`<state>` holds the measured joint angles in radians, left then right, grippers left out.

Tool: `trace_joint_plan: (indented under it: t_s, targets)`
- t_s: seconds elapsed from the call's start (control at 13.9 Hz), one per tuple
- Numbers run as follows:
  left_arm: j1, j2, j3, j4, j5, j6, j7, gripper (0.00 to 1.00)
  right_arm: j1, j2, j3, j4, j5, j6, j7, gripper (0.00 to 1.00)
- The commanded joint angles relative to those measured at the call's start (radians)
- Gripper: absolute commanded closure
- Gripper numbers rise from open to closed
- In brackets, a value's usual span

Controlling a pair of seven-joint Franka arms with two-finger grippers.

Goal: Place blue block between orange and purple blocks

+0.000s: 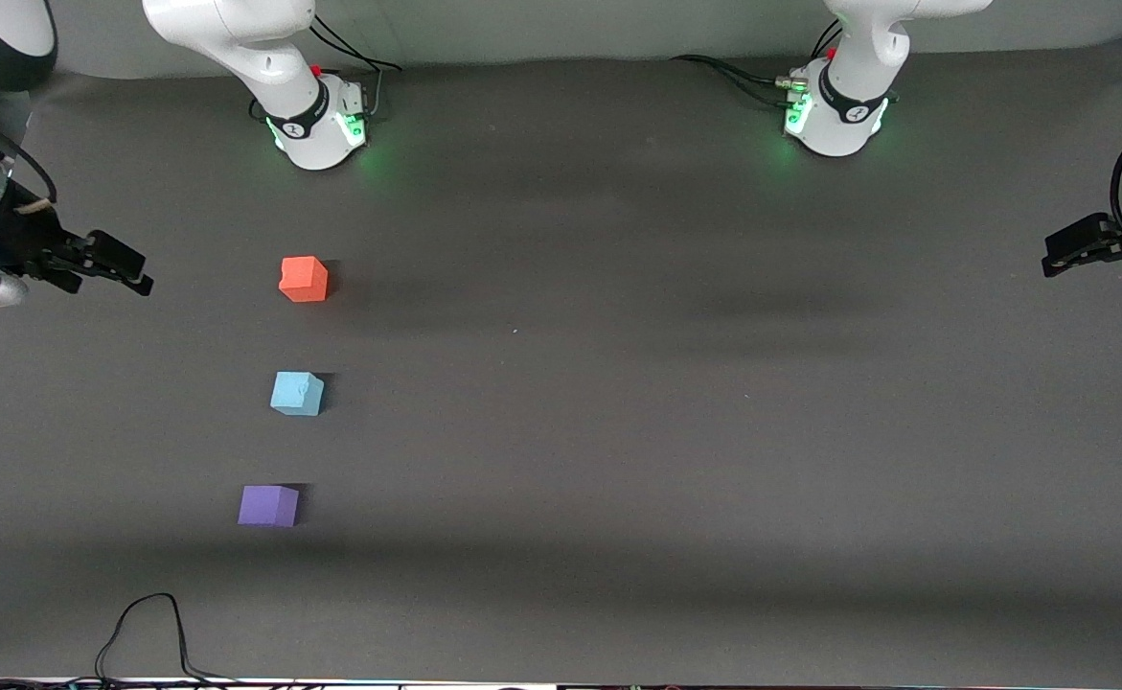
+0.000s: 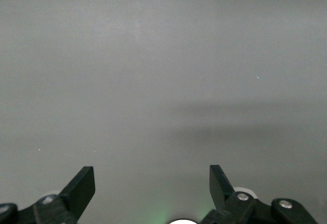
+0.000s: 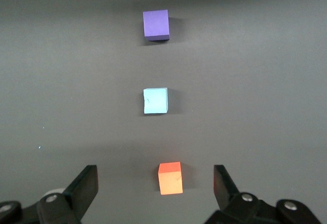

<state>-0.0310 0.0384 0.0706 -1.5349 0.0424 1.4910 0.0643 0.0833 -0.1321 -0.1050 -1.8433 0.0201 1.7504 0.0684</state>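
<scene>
The blue block (image 1: 297,394) sits on the table between the orange block (image 1: 304,279) and the purple block (image 1: 268,506), all three in one line toward the right arm's end. Orange is farthest from the front camera and purple nearest. The right wrist view shows the same line: orange (image 3: 170,178), blue (image 3: 156,101), purple (image 3: 156,25). My right gripper (image 1: 139,271) is open and empty, up over the table's edge at the right arm's end (image 3: 155,170). My left gripper (image 1: 1049,261) is open and empty over the left arm's end (image 2: 150,170), above bare mat.
The dark grey mat (image 1: 618,431) covers the table. A black cable (image 1: 148,632) loops on the mat near the front edge, nearer to the front camera than the purple block. The arm bases (image 1: 321,125) (image 1: 838,115) stand along the back.
</scene>
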Motion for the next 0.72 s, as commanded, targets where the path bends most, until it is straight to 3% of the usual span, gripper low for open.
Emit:
trace_joint_plan:
  t_s: [0.0,0.65]
  targets:
    - [0.000,-0.003,0.000,0.007,-0.012,-0.005,0.015,0.00,-0.007,0.026,0.021,0.027,-0.008,-0.017,-0.019,0.00]
    - [0.002,-0.002,-0.002,0.007,-0.013,0.008,0.015,0.00,-0.001,0.028,0.022,0.018,-0.009,-0.019,-0.019,0.00]
